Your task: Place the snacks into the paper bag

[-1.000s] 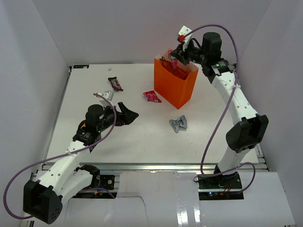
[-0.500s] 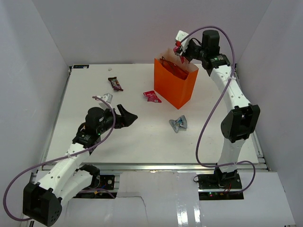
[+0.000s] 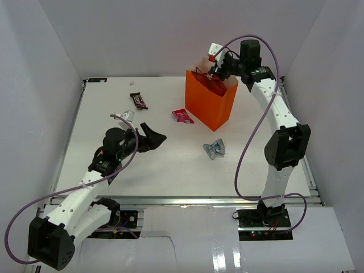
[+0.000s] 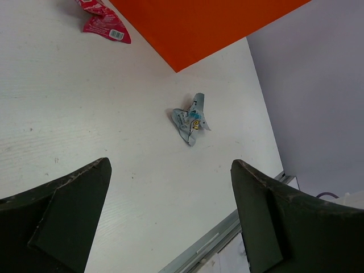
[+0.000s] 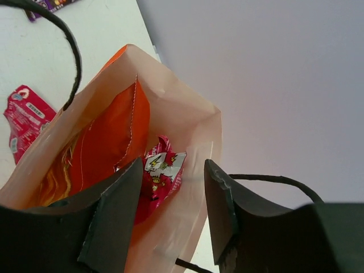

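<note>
My left tool (image 4: 170, 165) — jaws apart, empty — faces the silver-blue wrapper (image 4: 191, 119) lying dead ahead on the bench (image 4: 85, 114), near the orange paper bag (image 4: 210, 28) that my right tool (image 5: 172, 165) hangs over, jaws also apart

1. The top external view looks down from high on the 6 o'clock side and is far enough to take in the whole table (image 3: 114, 170).
2. The left wrist view sits low and near the table and faces 3 o'clock. With the top view it shares the silver-blue wrapper (image 4: 190, 119) and the paper bag (image 4: 216, 28) wall.
3. The right wrist view looks steeply down, very near, into the bag's mouth. The pink-red wrapper (image 5: 25, 122) on the table shows in all three.
</note>
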Robot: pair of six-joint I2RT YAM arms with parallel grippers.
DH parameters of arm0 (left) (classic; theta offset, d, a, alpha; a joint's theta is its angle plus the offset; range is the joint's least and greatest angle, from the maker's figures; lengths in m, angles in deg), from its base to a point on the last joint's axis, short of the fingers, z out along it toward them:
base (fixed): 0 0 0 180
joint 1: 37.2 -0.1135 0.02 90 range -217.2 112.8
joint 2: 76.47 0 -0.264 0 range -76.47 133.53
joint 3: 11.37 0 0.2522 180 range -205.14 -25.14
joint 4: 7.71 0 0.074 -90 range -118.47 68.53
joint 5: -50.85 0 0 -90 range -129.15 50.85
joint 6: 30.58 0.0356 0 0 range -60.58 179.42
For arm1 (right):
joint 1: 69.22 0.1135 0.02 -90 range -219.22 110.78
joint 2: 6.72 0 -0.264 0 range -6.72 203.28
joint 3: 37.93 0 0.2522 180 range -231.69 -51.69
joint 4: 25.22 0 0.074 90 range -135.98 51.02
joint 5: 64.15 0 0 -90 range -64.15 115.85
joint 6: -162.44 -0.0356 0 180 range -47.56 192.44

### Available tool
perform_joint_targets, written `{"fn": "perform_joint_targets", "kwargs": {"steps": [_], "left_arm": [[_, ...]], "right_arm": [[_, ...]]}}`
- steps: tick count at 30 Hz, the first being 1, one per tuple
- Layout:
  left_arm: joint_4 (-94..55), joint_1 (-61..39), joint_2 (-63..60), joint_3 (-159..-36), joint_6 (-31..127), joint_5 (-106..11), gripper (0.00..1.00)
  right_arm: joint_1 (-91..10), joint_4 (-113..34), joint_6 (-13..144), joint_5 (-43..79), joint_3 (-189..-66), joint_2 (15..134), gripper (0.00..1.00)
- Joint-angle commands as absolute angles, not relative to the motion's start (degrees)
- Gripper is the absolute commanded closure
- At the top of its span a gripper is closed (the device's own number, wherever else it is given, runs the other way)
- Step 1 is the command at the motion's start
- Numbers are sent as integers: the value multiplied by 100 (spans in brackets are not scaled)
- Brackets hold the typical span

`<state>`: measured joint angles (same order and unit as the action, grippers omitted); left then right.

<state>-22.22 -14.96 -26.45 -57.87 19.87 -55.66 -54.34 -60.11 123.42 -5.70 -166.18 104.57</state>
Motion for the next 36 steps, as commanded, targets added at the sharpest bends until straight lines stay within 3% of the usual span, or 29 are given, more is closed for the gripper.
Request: {"fn": "perform_joint_targets", "kwargs": {"steps": [1, 8, 11, 14, 19, 23, 33, 36], "left_arm": [[-2068, -1514, -2488, -5985, 1776, -5515, 3], [-2743, -1557, -1751, -6661, 970, -4295, 2], [-3174, -1637, -1198, -7153, 582, -3451, 4], [-3560, -1900, -390, -7801, 292, -2896, 6], [-3808, -2900, 1444, -8875, 97, -3508, 5], [-4420, -3131, 2871, -10540, 570, -3406, 4], [-5188, -3149, 5280, -13446, 2162, -2991, 6], [-5328, -3149, 5685, -13930, 2294, -3001, 14]], "right_arm": [[-5533, -5937, 11807, -850, -16682, 10078, 46], [-5752, -5972, 10138, -1377, -16481, 9156, 39], [-5972, -6077, 9574, -1755, -15823, 8567, 28], [-6244, -6314, 9704, -2493, -14857, 7926, 27], [-6535, -6526, 10117, -3004, -12750, 6765, 27], [-6570, -6535, 10250, -2987, -11816, 6185, 27], [-6623, -6491, 10022, -3198, -11128, 5929, 25], [-6623, -6482, 9987, -3268, -11110, 5938, 24]]}}
